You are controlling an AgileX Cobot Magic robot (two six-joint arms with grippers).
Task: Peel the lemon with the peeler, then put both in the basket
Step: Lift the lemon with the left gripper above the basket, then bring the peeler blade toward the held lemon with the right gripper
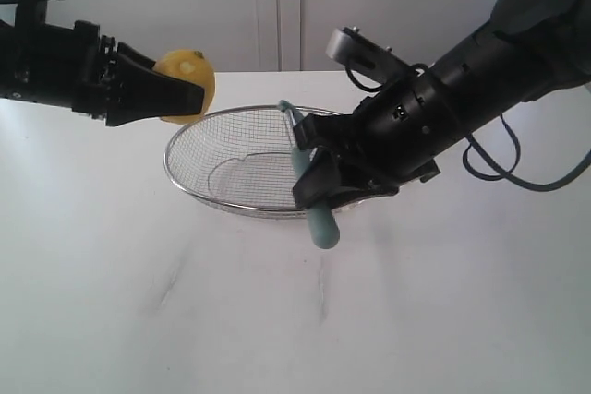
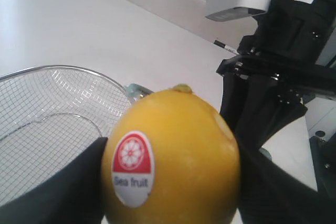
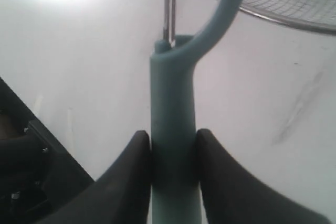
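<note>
A bare white table [image 1: 185,311] lies nearest. Beyond it the right gripper [image 1: 312,193] is clamped on the peeler [image 1: 323,225], one black finger [image 3: 139,171] on each side of the thick pale teal handle. The peeler stands nearly upright at about 4 o'clock of the basket [image 1: 170,161]. Its handle end hangs in front of the near rim, and its curved teal head and thin metal blade rise over the mesh. The handle end is clear of the table.

The basket sits on the table at the centre, a shallow oval of silver wire.

Farther off, at about 10 o'clock of the basket and raised above the table, the left gripper [image 1: 189,99] is closed on the lemon [image 1: 189,71]. The lemon is smooth yellow, its skin whole on the sides in view, with a small nub on top. It carries a round red-and-white sticker reading "Sea fruit".
</note>
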